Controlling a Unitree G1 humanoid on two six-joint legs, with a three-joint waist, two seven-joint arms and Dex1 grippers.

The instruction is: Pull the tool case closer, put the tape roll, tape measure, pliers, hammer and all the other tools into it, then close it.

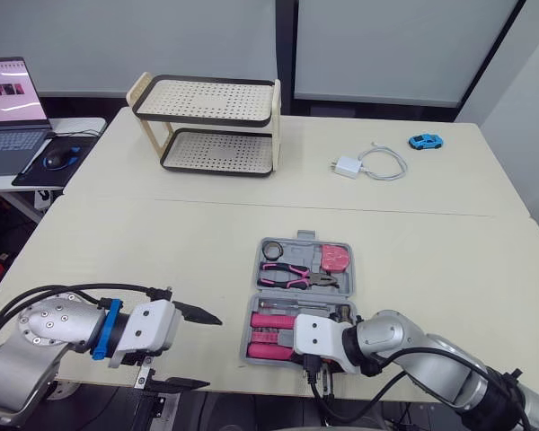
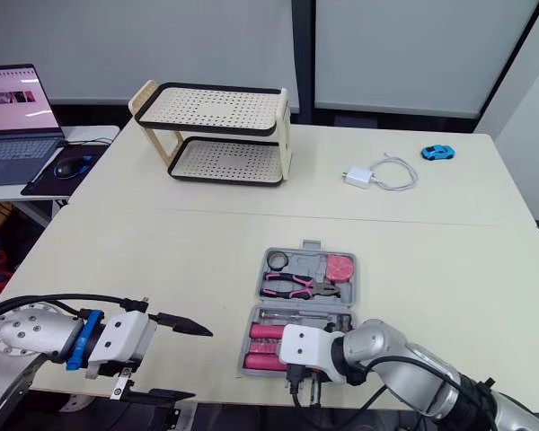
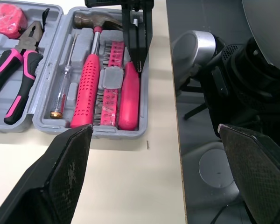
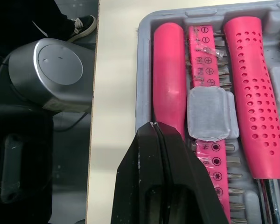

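Right hand [image 4: 154, 128], fingers pressed together, sits at the near rim of the open, filled tool case [image 4: 142, 79] by the tabletop [image 1: 162, 242] edge; best hook under that rim and fold it over evenly.

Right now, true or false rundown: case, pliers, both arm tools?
1. The tool case lies open. True.
2. The pliers lie on the bare table. False: they sit inside the case's far half.
3. The left tool is open, off to the case's left. True.
4. The right tool is wide open. False: it is shut, tip over the case's near half.
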